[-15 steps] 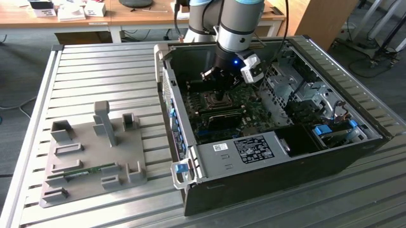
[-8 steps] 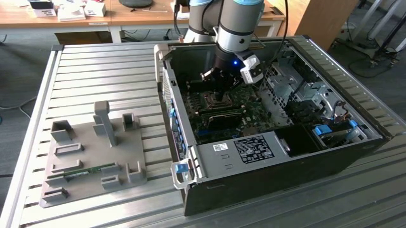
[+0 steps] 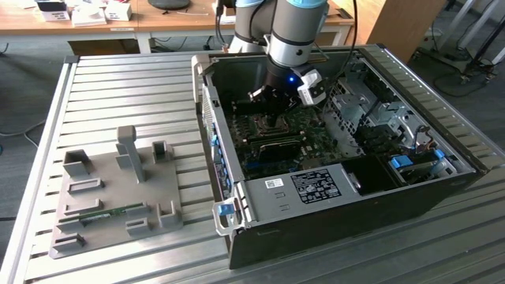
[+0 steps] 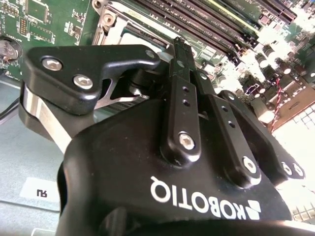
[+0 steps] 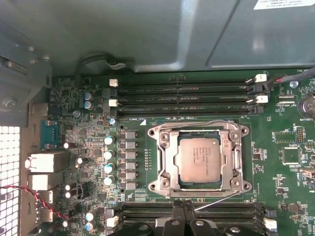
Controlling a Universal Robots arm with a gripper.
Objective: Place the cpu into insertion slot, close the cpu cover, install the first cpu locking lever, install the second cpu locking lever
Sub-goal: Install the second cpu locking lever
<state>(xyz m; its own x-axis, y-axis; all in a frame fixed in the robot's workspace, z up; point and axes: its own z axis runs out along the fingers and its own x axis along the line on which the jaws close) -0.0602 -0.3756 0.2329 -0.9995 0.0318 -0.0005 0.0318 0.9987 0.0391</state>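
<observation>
Cpu [image 5: 198, 161], silver-grey top up, sits square in the insertion slot [image 5: 173, 183], and the cpu cover [image 5: 168, 163] lies flat around it, its window framing the chip. One thin wire locking lever [image 5: 197, 124] runs along the socket edge next to one bank of memory slots [image 5: 182, 98]; another lever [image 5: 219, 199] stands out slantwise at the opposite edge, its free end reaching toward the gripper [image 5: 186, 210]. That slanted lever looks not yet latched, though I cannot be sure.

Going left to right across the exterior view: a grey fixture tray [image 3: 118, 195] rests on the slatted metal desk [image 3: 118, 89] and carries a small green module [image 3: 101, 215] in one of its slots. Next comes the open computer case [image 3: 339, 201], holding the green motherboard [image 3: 304, 133]; the arm reaches down into it, with the gripper [image 3: 272, 112] low over the socket.

In the first wrist view the jaws sit just beside the socket's near edge, the chip lying directly ahead of them. They appear drawn close together with nothing visibly held between them, and the slanted lever's tip lies just beside them; I cannot tell whether they touch.
</observation>
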